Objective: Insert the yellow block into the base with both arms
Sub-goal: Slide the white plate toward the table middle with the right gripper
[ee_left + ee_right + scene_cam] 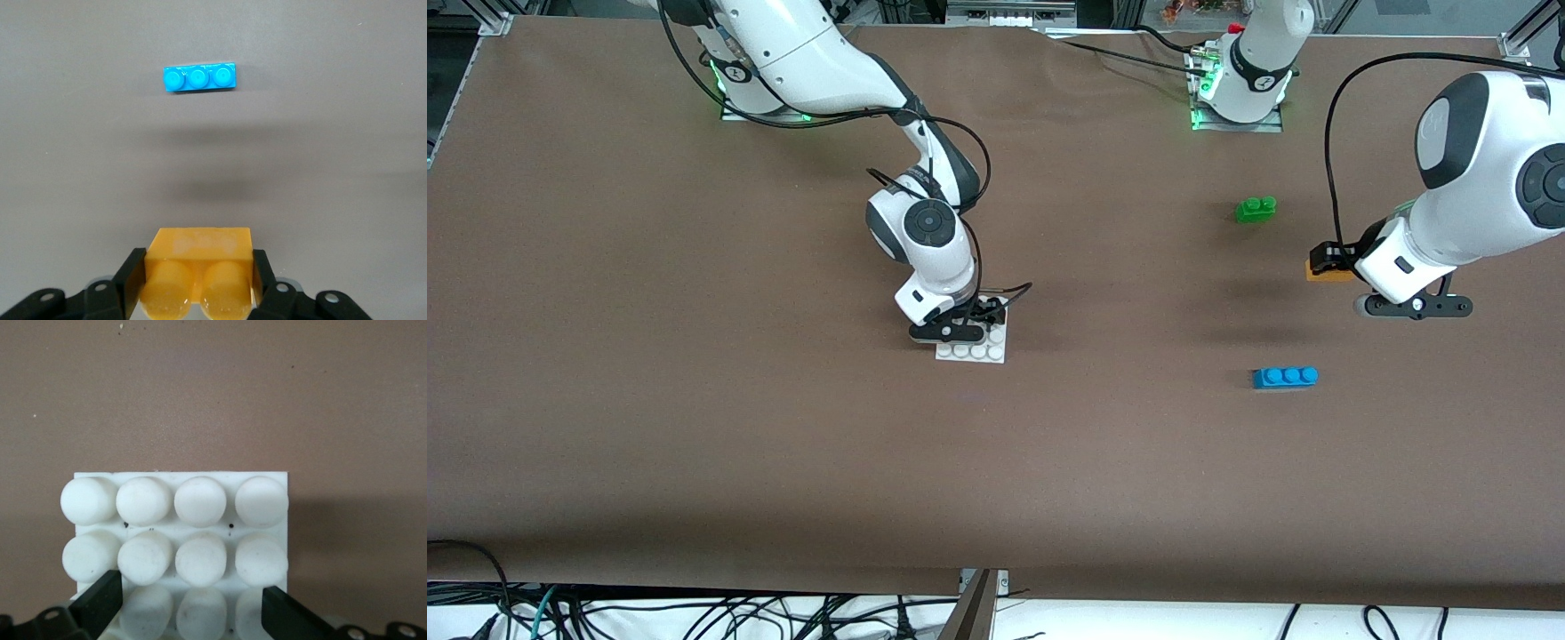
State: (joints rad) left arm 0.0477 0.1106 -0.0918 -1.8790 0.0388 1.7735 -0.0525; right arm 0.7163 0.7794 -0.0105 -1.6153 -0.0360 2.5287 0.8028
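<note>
Nearest the front table edge, toward the left arm's end, lies a blue brick (1285, 377). Mid-table, the right claw (960, 327) is open over the base (980, 350), fingers spread above its studs. The left claw (1327, 259) pinches the yellow block (1325, 273); carry it level, lining it up over the base's studs.

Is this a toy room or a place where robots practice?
Most likely a robot practice lab. Two robot arms are bolted to a brown-covered table, with loose cables along its edge. The left gripper holds the yellow block; the right gripper is open over the base.
</note>
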